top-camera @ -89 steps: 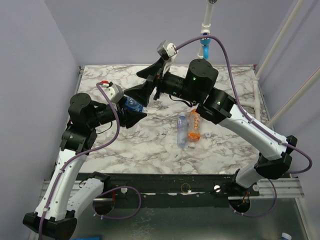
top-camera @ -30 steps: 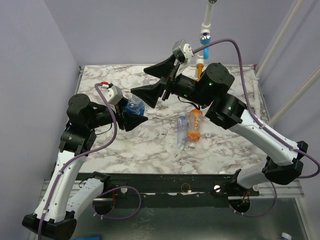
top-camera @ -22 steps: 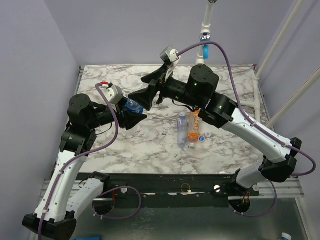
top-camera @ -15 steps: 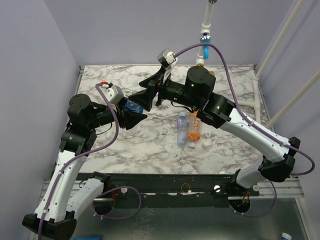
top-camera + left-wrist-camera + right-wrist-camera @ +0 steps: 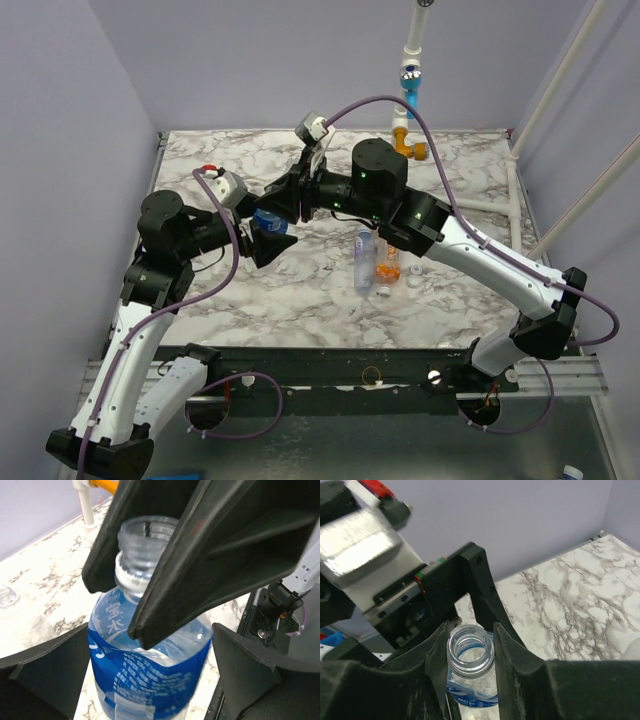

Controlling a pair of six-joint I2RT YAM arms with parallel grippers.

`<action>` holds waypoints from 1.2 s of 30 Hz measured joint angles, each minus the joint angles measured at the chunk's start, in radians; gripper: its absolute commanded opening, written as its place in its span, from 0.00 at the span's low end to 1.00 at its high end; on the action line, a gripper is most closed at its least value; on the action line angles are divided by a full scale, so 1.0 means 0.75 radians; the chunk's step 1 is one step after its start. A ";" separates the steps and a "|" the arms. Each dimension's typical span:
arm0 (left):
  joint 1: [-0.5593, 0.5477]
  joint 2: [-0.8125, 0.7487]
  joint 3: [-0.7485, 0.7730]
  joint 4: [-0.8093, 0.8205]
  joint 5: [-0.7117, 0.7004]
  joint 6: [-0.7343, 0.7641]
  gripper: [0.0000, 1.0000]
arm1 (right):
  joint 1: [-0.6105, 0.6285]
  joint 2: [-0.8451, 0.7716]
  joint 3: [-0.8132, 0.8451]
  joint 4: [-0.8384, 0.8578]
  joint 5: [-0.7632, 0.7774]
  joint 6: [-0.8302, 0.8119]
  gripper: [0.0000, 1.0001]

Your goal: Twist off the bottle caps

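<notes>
Overhead view: blue-labelled bottle [image 5: 266, 220] sits between both arms. Only a patch of label shows there, and the neck is hidden. The wrist views fill that in.

Left wrist view: the bottle is upright with its mouth open, bare thread and no cap, and a white ring under the thread. The right end effector [image 5: 120, 607] is clamped on the neck, one black finger on each side. The left end effector [image 5: 150, 630] has its fingers [image 5: 45, 665] spread wide, flanking the labelled body lower down. Whether they touch the label I cannot tell. The bottle's base is cut off, but it is held up in the air, clear of the counter [image 5: 300, 300].

Right wrist view: looks straight down into the open mouth, with both fingers snug against the neck. The left wrist's housing sits just beyond the bottle.

Seen only from the left wrist: a clear round-rimmed object [image 5: 9, 596] on the marble left of the bottle, too cropped to name.

Arms, overhead: the left arm rises near-left of the bottle, elbow folded, wrist pointing at it. The right arm stretches in from the bottle's near-right, crossing high over the counter.

Right of the blue-labelled bottle, two more lie side by side: slim bottle [image 5: 363, 258] and orange bottle [image 5: 386, 262], the latter partly under the right arm. Whether they are capped is too small to tell. Loose white cap [image 5: 415, 272] lies just beyond them. Contents of the blue-labelled bottle: cannot tell.
</notes>
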 measured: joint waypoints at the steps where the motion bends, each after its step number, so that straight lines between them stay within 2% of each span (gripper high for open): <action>1: 0.000 -0.009 -0.004 0.003 -0.007 -0.004 0.99 | 0.000 0.000 -0.008 -0.003 0.015 -0.005 0.06; 9: 0.000 -0.068 -0.035 -0.029 -0.141 0.010 0.99 | 0.000 -0.004 -0.087 -0.038 0.194 -0.138 0.01; 13: 0.000 -0.090 -0.060 -0.094 -0.300 0.045 0.99 | -0.013 -0.004 -0.133 -0.038 0.304 -0.214 0.00; 19: 0.000 -0.140 -0.108 -0.177 -0.452 0.100 0.99 | -0.174 -0.004 -0.267 -0.008 0.344 -0.254 0.00; 27: 0.000 -0.148 -0.108 -0.213 -0.485 0.112 0.99 | -0.324 0.012 -0.403 0.126 0.395 -0.270 0.01; 36: 0.001 -0.113 -0.107 -0.243 -0.484 0.115 0.99 | -0.419 0.173 -0.488 0.432 0.440 -0.292 0.00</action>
